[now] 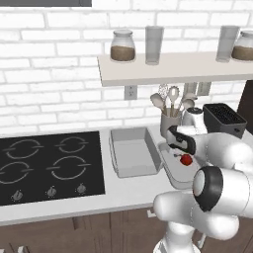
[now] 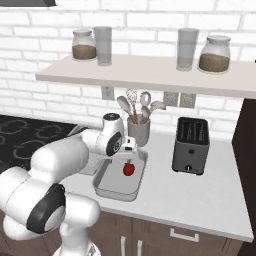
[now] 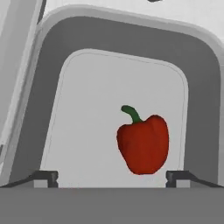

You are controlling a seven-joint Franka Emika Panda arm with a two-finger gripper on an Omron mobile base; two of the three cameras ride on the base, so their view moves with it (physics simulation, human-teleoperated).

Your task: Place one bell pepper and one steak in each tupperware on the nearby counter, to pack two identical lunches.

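I am holding my tool (image 3: 112, 177) open and empty just above the right-hand tupperware (image 3: 199, 87), where one bell pepper (image 3: 144, 143) is lying on its side on the floor of the container, while the other tupperware (image 1: 133, 154) is sitting bare just beside it on the counter (image 2: 210, 195). The two containers are standing almost touching, so I am risking clipping a rim and shoving both as I pull away. I am not seeing any steak here, so a miscount could leave the lunches uneven.
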